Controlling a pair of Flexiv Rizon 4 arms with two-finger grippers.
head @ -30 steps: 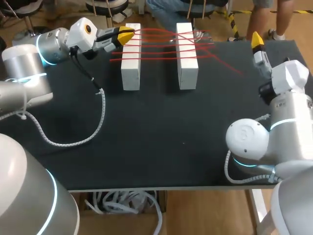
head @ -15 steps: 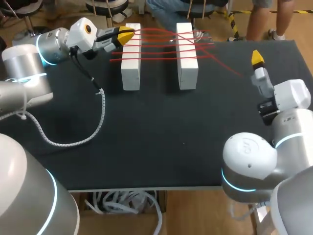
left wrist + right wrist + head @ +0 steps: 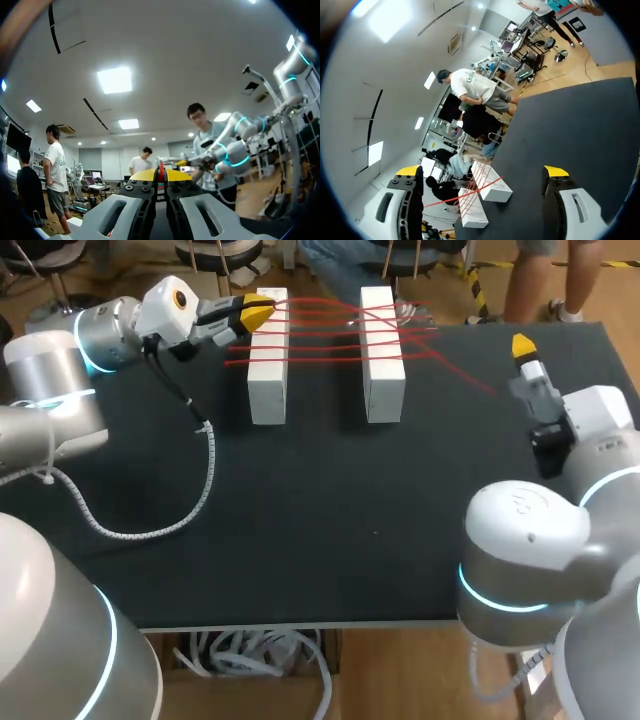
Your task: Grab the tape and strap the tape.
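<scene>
Two white blocks (image 3: 268,355) (image 3: 383,353) stand side by side at the table's far edge. Several strands of red tape (image 3: 325,335) run across both, and a loose end (image 3: 470,378) trails right over the black table. My left gripper (image 3: 256,312) is at the far top corner of the left block, shut on the red tape (image 3: 161,172), which shows as a thin strip between its yellow tips. My right gripper (image 3: 522,344) hovers at the table's right side, open and empty, right of the loose end. Ahead of its spread fingers (image 3: 555,171) lie the blocks (image 3: 495,185) and tape (image 3: 465,196).
The left arm's white coiled cable (image 3: 195,502) hangs down onto the black table (image 3: 330,500) in a loop at the left. The right arm's large joints (image 3: 525,540) stand over the table's near right corner.
The right arm has swung at the table's right, its gripper dipping toward me and then back a little. The left gripper and the tape have not moved.
</scene>
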